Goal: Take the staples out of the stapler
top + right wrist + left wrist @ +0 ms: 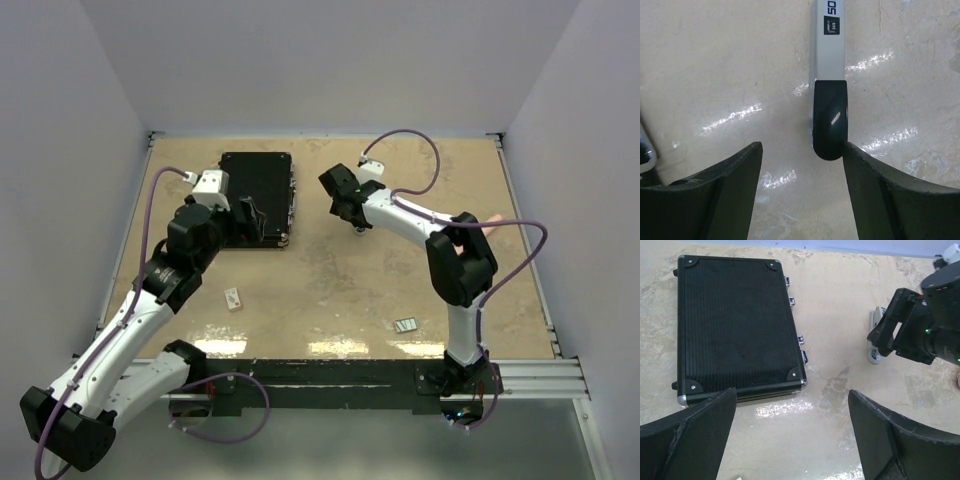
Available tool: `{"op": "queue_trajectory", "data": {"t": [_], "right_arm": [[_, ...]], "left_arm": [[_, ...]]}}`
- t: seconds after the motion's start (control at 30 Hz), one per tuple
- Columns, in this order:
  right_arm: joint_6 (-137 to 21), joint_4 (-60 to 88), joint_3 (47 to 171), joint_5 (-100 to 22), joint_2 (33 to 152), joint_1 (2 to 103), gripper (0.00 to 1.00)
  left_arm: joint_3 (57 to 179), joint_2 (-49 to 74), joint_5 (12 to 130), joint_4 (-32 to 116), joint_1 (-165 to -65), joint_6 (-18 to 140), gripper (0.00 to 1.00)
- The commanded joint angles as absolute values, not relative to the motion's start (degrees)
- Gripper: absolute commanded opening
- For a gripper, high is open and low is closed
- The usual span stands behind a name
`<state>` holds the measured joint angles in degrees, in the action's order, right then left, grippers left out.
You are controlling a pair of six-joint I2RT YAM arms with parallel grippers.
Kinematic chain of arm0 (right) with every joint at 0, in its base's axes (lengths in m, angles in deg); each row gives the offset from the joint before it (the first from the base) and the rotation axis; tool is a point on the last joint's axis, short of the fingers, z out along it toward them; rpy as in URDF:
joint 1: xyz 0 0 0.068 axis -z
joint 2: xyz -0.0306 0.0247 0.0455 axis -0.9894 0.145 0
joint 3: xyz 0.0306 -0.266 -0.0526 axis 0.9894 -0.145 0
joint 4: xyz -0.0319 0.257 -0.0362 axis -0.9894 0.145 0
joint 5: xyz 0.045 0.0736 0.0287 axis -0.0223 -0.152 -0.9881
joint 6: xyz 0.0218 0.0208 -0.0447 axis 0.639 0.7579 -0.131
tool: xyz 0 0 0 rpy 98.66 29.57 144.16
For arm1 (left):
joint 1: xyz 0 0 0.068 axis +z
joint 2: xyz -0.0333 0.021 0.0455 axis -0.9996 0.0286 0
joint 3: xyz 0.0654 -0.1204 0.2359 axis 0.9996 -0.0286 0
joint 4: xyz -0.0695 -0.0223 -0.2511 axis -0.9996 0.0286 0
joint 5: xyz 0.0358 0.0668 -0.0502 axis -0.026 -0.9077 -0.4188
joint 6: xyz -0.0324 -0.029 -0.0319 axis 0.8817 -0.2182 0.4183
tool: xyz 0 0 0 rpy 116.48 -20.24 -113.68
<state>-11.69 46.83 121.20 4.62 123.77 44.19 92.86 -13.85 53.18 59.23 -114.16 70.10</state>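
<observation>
- Right gripper point(801, 147) — jaws partly open, gripping nothing; the stapler point(829, 117) lies between its fingers, dark tip against one.
- Left gripper point(791, 392) — wide open, empty, black case point(735, 320) ahead.
- Staples point(405, 325) lie well behind the right gripper.

We see a silver-grey stapler point(827, 60) with a glossy black tip, a black ribbed case point(735, 325) with silver corners, a mottled beige tabletop point(330, 280), silvery-grey staples point(405, 325), and a white block point(234, 298) marked reddish.
</observation>
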Motion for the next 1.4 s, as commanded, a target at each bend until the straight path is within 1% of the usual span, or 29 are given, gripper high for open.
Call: {"op": "queue_trajectory", "data": {"t": [0.0, 0.2, 0.33, 0.6, 0.67, 0.7, 0.73, 0.8, 0.83, 0.9, 0.93, 1.03, 1.07, 1.1, 1.2, 1.27, 1.37], "right_arm": [[-11.4, 49.7, 124.7, 7.4, 125.9, 45.8, 0.68], [-13.2, 49.0, 124.2, 7.8, 127.8, 47.1, 0.71], [-15.0, 47.1, 122.7, 7.8, 127.6, 47.5, 0.71], [-19.6, 38.5, 118.8, 3.6, 126.9, 48.6, 0.60], [-20.4, 38.7, 119.3, 3.3, 127.2, 48.8, 0.54], [-20.7, 38.8, 119.4, 3.4, 127.2, 48.8, 0.49], [-21.5, 38.2, 118.9, 3.0, 126.8, 48.8, 0.42], [-22.9, 37.2, 118.0, 2.1, 125.7, 48.9, 0.36], [-24.8, 35.9, 116.5, 1.5, 123.9, 48.9, 0.28], [-26.3, 34.5, 114.4, -0.2, 121.8, 48.9, 0.19], [-27.9, 33.1, 111.8, -0.9, 119.0, 48.8, 0.12], [-31.1, 30.2, 106.2, -4.7, 114.2, 48.8, 0.00], [-31.6, 29.5, 104.8, -5.6, 110.5, 48.8, 0.00], [-31.9, 28.4, 103.3, -8.4, 108.5, 48.8, 0.00], [-32.6, 26.6, 97.1, -14.3, 101.1, 48.4, 0.00], [-33.0, 23.7, 92.2, -17.5, 94.8, 47.9, 0.00], [-31.6, 19.3, 86.8, -23.7, 88.8, 47.1, 0.00]], "left_arm": [[92.9, -14.2, 51.9, 58.4, -114.7, 68.8, 0.97], [92.8, -14.4, 51.9, 58.5, -114.7, 68.8, 0.97], [92.7, -14.4, 51.9, 58.3, -114.8, 68.7, 0.97], [92.1, -14.6, 53.2, 57.6, -114.8, 68.5, 0.96], [91.9, -14.8, 54.0, 57.1, -114.8, 68.2, 0.96], [91.8, -14.8, 54.5, 57.0, -114.8, 68.2, 0.94], [91.8, -14.9, 54.7, 56.6, -114.8, 68.1, 0.94], [91.6, -14.9, 55.1, 56.5, -114.8, 68.0, 0.91], [91.5, -14.8, 55.2, 56.4, -114.8, 68.1, 0.91], [91.6, -14.7, 55.0, 56.5, -114.9, 68.4, 0.88], [91.7, -14.6, 54.8, 56.7, -115.0, 68.4, 0.87], [91.8, -14.6, 54.9, 56.8, -115.4, 69.1, 0.80], [91.9, -14.5, 56.0, 56.8, -115.4, 70.0, 0.80], [91.9, -14.5, 61.3, 56.9, -115.4, 69.7, 0.80], [92.5, -12.5, 70.4, 56.6, -115.5, 72.6, 0.75], [91.3, -10.8, 72.9, 54.4, -115.7, 76.7, 0.73], [89.8, -7.6, 76.0, 49.6, -116.4, 80.9, 0.71]]}}
